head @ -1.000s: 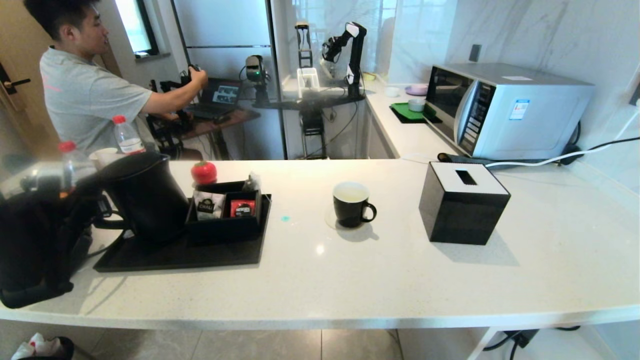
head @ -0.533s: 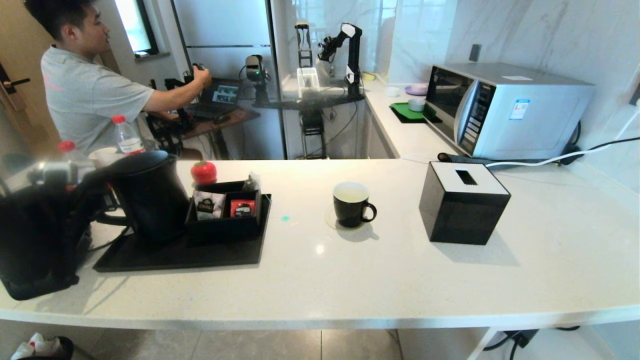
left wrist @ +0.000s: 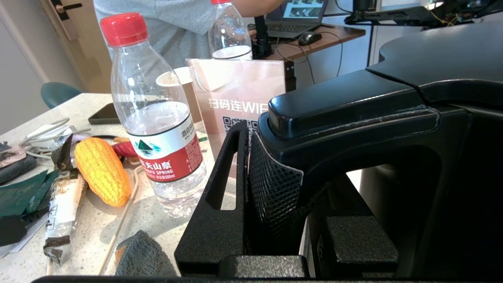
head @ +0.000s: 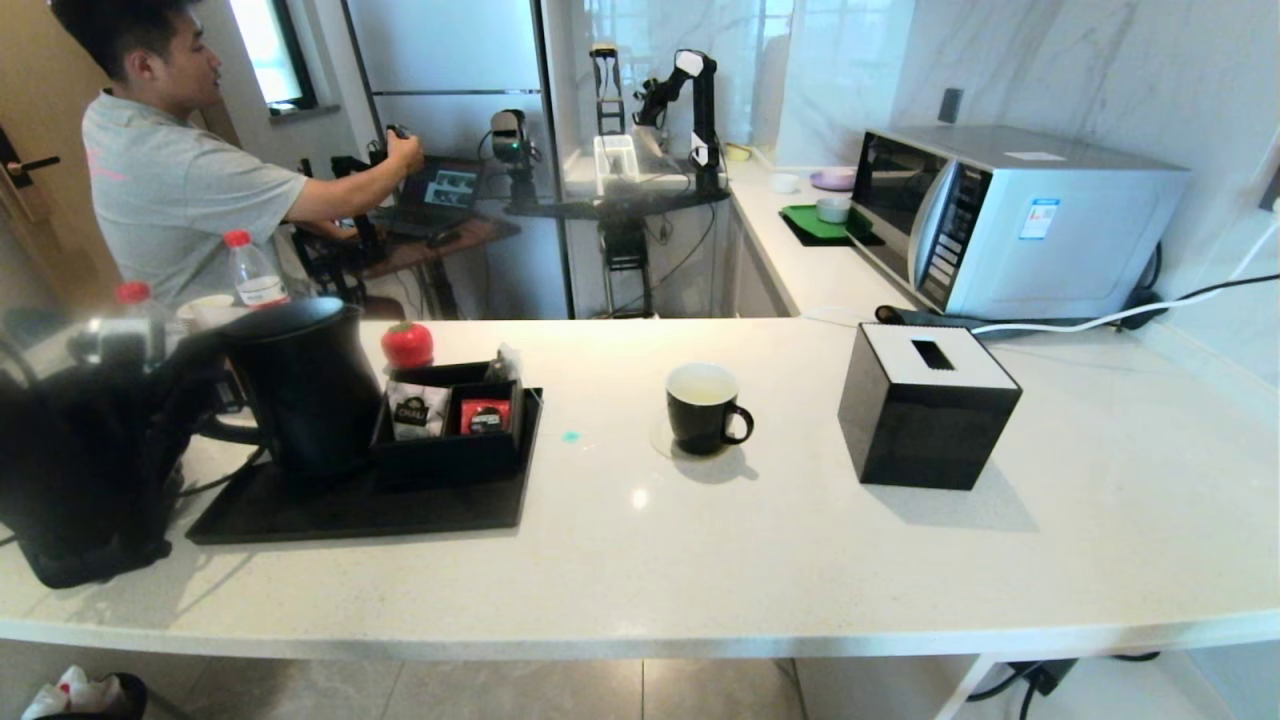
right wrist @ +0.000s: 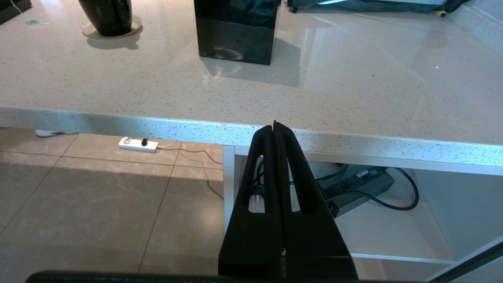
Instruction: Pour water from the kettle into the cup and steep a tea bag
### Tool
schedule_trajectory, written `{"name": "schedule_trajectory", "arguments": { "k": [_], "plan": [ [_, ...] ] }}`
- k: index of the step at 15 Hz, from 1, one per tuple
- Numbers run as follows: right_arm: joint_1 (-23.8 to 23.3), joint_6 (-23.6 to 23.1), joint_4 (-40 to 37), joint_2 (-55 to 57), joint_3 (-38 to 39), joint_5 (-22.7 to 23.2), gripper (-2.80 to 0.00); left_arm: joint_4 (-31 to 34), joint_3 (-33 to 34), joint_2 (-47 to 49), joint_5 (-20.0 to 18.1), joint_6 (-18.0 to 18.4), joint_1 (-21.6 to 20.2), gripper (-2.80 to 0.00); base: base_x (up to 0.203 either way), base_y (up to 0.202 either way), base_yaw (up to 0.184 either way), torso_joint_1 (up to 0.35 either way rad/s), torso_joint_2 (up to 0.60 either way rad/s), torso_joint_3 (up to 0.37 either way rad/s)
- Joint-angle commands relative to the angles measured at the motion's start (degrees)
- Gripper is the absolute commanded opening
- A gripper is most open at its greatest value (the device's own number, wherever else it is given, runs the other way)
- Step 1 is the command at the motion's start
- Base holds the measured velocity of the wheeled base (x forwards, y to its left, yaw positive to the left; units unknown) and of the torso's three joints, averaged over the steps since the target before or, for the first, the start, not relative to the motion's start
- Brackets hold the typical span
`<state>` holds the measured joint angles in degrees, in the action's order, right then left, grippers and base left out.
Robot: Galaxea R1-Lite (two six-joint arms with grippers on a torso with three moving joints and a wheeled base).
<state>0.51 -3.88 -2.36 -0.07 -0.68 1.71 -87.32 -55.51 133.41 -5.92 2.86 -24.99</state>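
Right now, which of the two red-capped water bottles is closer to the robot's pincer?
The bottle with the red label, about half full, standing just beside the left pincer that grips the kettle handle. The other bottle stands farther back, behind the WiFi sign.

head camera overlooks counter [head: 800, 560], wrist cameras close

Left gripper [left wrist: 292, 184] clamped around kettle [left wrist: 412, 98] handle. Beside it on tabletop [left wrist: 98, 224]: red-capped water bottle [left wrist: 153, 118], yellow toy corn [left wrist: 103, 171], WIFI sign [left wrist: 235, 102].
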Motion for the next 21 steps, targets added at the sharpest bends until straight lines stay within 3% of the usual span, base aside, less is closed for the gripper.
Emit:
{"name": "schedule_trajectory", "arguments": {
  "k": [1,12,13,17,21],
  "plan": [
    [0.0,-0.1,0.0,0.1,0.0,0.1,-2.8,-2.6,0.0,0.6,-0.1,0.0,-0.1,-2.8,0.0,0.0,0.0,0.0,0.0,0.0],
    [0.0,-0.1,0.0,0.1,0.0,0.1,-2.8,-2.6,0.7,0.9,-0.1,0.1,-0.1,-2.8,0.0,0.0,0.0,0.0,0.0,0.0],
    [0.0,-0.1,0.0,0.1,0.0,0.1,-2.8,-2.6,0.7,0.8,-0.1,0.1,-0.1,0.0,0.0,0.0,0.0,0.0,0.0,0.0],
    [0.0,-0.1,0.0,0.1,0.0,0.1,-2.8,-2.6,1.4,0.4,0.0,0.1,-0.2,0.0,0.0,0.0,0.0,0.0,0.0,0.0],
    [0.0,-0.1,0.0,0.1,0.0,0.1,-2.8,-2.6,6.4,-1.3,0.0,0.0,-0.1,0.0,0.0,0.0,0.0,0.0,0.0,0.0]
  ]
}}
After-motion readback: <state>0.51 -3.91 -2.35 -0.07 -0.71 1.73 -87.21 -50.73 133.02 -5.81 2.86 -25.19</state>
